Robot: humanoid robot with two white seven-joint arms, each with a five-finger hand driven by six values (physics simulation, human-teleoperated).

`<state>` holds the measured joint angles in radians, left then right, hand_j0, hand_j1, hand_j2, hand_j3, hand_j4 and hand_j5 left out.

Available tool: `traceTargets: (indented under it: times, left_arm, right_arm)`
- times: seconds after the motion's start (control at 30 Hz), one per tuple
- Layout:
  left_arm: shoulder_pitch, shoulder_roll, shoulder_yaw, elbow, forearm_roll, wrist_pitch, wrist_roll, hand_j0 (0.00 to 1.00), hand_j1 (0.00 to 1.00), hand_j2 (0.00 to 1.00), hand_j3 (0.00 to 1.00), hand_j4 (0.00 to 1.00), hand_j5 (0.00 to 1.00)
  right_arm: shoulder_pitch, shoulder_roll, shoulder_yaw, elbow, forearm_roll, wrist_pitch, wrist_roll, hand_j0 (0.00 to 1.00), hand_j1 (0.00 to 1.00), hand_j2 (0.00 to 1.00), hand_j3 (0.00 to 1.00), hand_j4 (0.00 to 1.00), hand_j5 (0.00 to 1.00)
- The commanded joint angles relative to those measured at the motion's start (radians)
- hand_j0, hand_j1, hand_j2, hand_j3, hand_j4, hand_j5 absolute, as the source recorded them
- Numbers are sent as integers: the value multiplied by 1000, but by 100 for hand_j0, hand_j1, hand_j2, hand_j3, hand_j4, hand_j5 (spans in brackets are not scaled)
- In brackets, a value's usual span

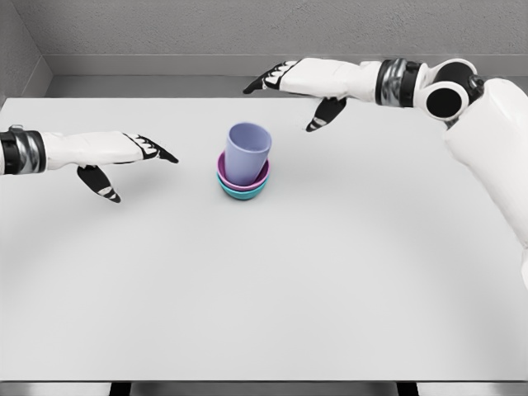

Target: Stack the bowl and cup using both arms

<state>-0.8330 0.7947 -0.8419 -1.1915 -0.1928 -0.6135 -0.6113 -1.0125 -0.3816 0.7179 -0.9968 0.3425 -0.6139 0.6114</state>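
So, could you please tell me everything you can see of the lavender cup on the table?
The lavender cup is a plain, smooth, plastic-looking tumbler without a handle, wider at its open rim than at its base. It looks empty and stands mouth up, leaning slightly, inside the pink bowl, which nests in the teal bowl near the table's middle. Neither hand touches it.

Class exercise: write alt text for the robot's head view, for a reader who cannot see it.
A pale lavender plastic cup stands upright in a pink bowl nested in a teal bowl, mid-table on a plain white table. The white left hand and right hand hover open on either side, touching nothing.
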Motion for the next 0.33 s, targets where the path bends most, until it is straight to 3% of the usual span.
traceTargets:
  times: [0.0, 0.17, 0.3]
  left_arm:
    - [0, 3, 1, 1, 6, 3, 0, 100, 100, 100, 100, 100, 100]
    - [5, 6, 3, 1, 6, 3, 0, 100, 100, 100, 100, 100, 100]
    - [5, 6, 3, 1, 6, 3, 0, 100, 100, 100, 100, 100, 100]
  right_arm:
    - [14, -52, -31, 82, -5, 3, -1, 100, 100, 100, 100, 100, 100]
    - [80, -115, -167, 95, 12, 3, -1, 100, 100, 100, 100, 100, 100]
    - [83, -138, -189, 79, 3, 3, -1, 100, 100, 100, 100, 100, 100]
